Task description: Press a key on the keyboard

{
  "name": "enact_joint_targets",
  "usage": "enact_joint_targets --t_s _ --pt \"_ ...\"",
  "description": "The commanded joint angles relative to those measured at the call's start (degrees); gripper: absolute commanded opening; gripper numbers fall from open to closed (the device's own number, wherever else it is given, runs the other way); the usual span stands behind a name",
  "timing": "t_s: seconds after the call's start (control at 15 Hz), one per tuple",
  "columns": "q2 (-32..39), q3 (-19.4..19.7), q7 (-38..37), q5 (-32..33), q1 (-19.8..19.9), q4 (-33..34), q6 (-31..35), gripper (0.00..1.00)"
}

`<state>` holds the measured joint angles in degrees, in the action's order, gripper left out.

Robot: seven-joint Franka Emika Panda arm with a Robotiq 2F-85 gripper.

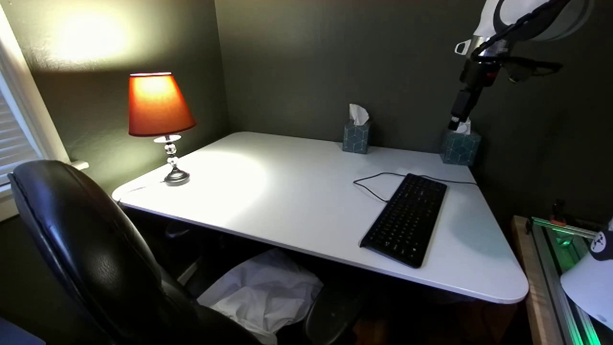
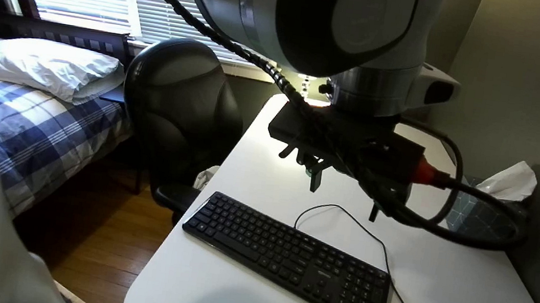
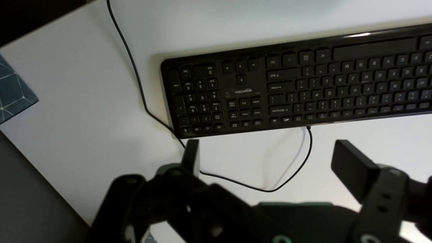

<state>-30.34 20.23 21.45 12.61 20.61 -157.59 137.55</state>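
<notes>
Wrist view: the black, metal-looking, two-fingered pincer (image 3: 266, 150) holds nothing, its blunt fingertips (image 3: 352, 168) set wide apart. The flat, black, rectangular plastic keyboard (image 3: 297, 82) lies on the smooth, white, round-cornered table (image 3: 233, 155). Seen from here the fingertips stand beyond the keyboard's rear edge, so a straight descent might meet bare table, or pin the thin, black, rubbery-looking cable (image 3: 269, 191) looped there. Over the small, black, plastic keys (image 3: 354, 90), so wide a spread could bring both tips down on different ones, and each blunt end might catch neighbours too. A sideways shove would probably slide the keyboard; excess force could jam a key.
</notes>
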Motion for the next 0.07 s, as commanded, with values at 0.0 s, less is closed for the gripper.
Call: enact_joint_targets --t_s 0.0 --pt "-0.1 0.1 -0.1 0.1 -0.2 0.1 -0.1 1.00"
